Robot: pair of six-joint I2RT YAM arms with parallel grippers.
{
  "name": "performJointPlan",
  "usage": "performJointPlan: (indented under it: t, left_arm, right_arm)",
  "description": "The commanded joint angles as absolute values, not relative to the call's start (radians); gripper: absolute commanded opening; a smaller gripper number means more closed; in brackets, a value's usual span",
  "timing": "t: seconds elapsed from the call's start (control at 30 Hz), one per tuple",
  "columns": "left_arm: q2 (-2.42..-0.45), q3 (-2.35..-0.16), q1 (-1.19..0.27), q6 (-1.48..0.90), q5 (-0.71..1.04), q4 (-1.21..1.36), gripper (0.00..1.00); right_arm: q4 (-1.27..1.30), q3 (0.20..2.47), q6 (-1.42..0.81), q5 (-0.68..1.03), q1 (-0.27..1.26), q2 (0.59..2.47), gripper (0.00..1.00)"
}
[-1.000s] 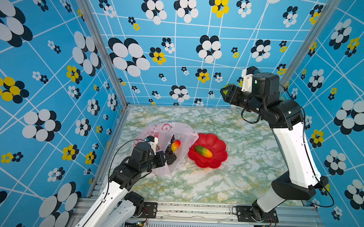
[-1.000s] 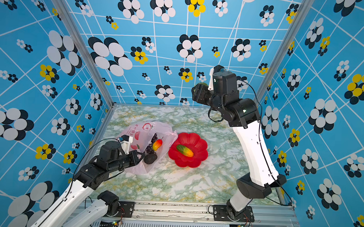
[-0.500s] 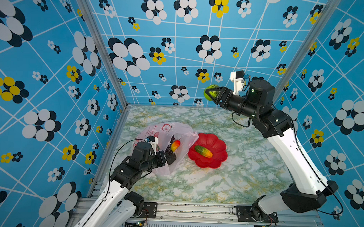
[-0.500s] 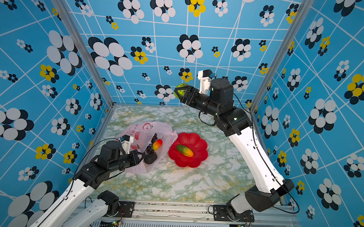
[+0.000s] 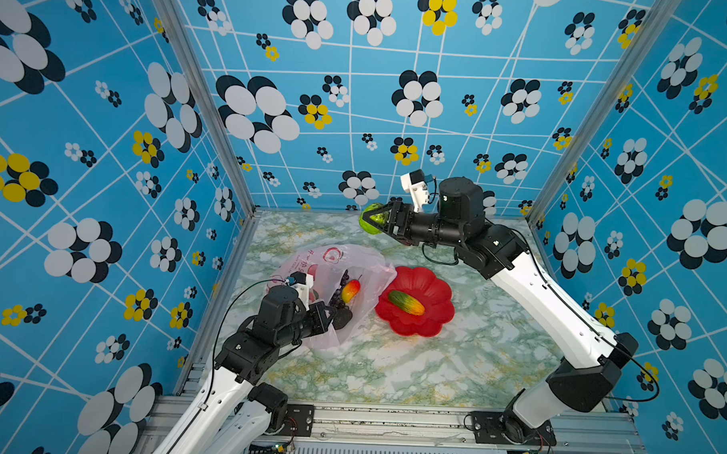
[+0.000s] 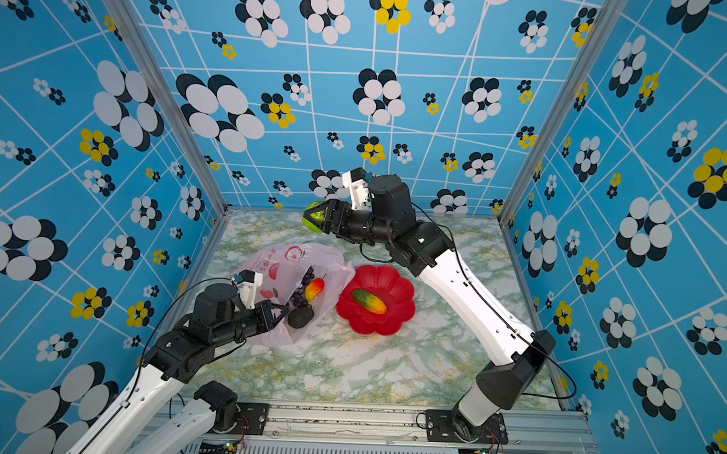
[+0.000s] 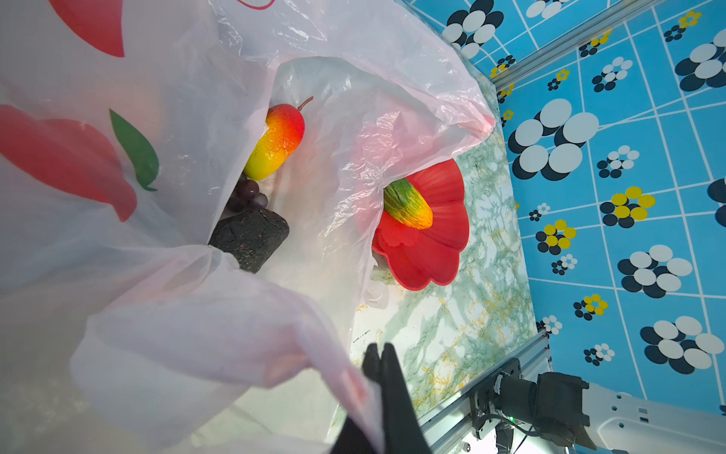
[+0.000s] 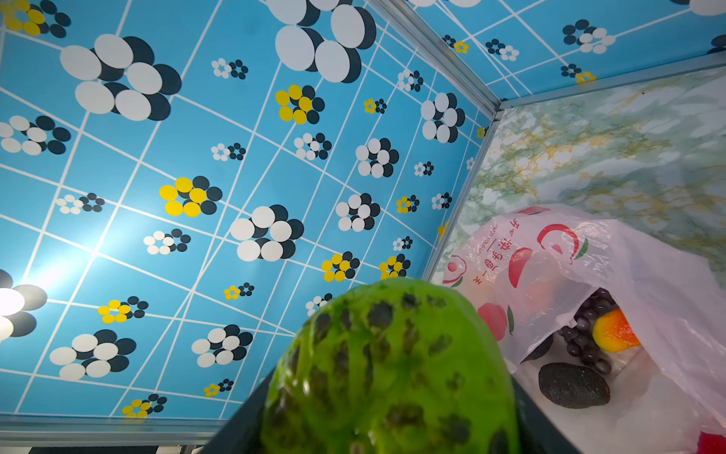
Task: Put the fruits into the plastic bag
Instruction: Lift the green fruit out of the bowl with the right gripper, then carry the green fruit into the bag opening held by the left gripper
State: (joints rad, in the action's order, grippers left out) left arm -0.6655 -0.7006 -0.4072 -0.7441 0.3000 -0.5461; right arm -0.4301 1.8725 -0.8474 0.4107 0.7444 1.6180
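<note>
The only lettering is red writing [image 8: 497,251] on the thin translucent pale pink plastic bag [image 8: 648,275]: a row of Chinese-looking characters beside a line of small capital letters [image 8: 480,245], turned and too small to read. In both top views it lies toward the bag's 11 o'clock.

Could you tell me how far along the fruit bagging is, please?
Done: red-yellow toy mango, dark purple grape bunch and dark avocado lie inside the translucent pink plastic bag, whose edge the shut left claw pinches. In hand: the right claw grips a speckled green bumpy fruit aloft. Remaining: the green-yellow-orange oblong fruit in the red flower-shaped dish.
</note>
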Motion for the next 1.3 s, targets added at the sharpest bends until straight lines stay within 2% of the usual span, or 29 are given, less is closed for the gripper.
performJointPlan:
  t: [0.0,0.87,1.27]
  left_arm:
    - [-0.661,-0.708,-0.392,-0.755,0.314,-0.555,0.00]
    - [-0.538,-0.751,-0.313,-0.702,0.264,-0.707,0.00]
    - [-0.517,-0.771,-0.302,-0.683,0.255,-0.730,0.00]
  right_arm:
    - [-0.412,1.867,-0.865,0.441,0.762,1.634,0.33]
    - [-0.539,1.937,-0.857,0.526,0.853,1.906,0.26]
    - [-0.579,1.829,-0.839,0.538,0.860,1.964,0.24]
